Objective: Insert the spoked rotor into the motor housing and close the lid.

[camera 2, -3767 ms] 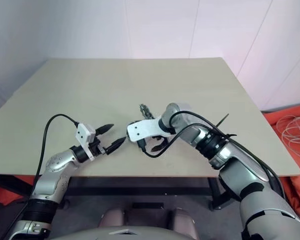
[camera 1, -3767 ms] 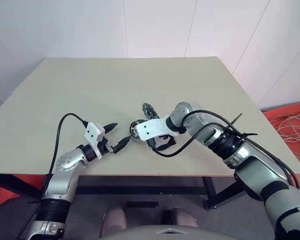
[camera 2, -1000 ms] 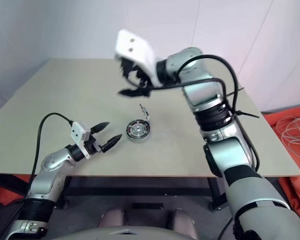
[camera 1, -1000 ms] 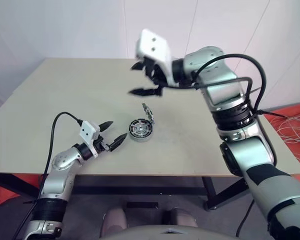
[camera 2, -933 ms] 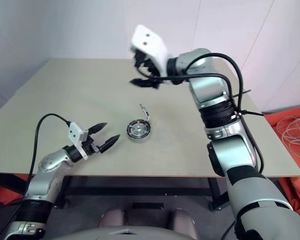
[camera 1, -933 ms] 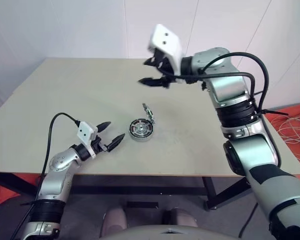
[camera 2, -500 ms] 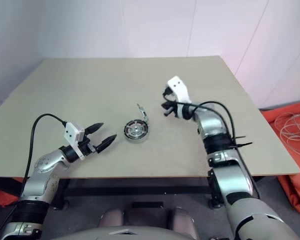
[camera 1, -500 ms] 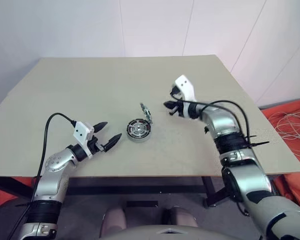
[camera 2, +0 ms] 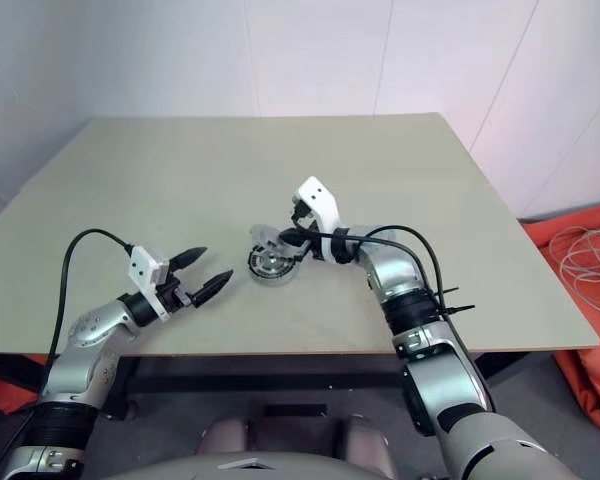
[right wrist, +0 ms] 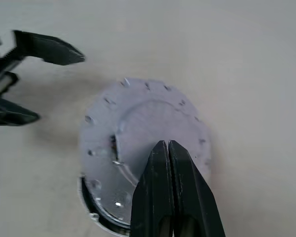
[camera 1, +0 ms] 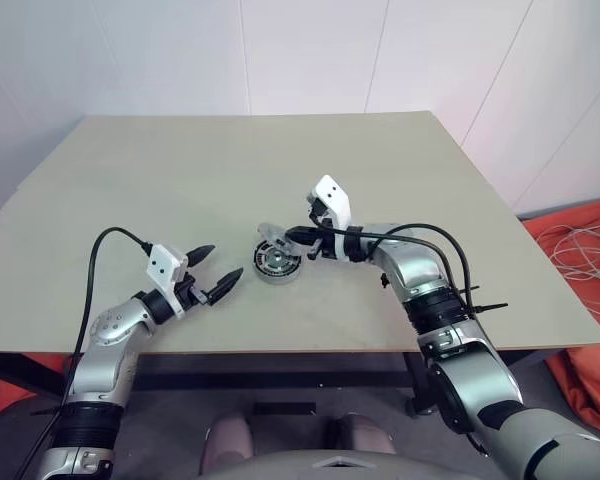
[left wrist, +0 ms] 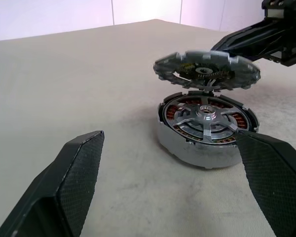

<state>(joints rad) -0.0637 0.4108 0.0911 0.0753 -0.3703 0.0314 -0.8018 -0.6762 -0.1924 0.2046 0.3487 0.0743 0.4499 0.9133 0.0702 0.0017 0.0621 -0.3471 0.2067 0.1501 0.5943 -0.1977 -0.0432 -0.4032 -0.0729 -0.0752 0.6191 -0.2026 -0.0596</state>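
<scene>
Lid (left wrist: 207, 71), a silver-grey notched metal disc pushed over from above by the right gripper's shut fingertips, is hovering just above the copper-wound round motor housing (left wrist: 205, 129) with the spoked rotor (left wrist: 207, 114) seated at frame centre, while the left gripper (camera 1: 220, 268) is waiting wide to its left.

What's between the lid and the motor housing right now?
Short wires: the left wrist view shows them between the lid, pressed by the right hand, and the motor housing.
</scene>
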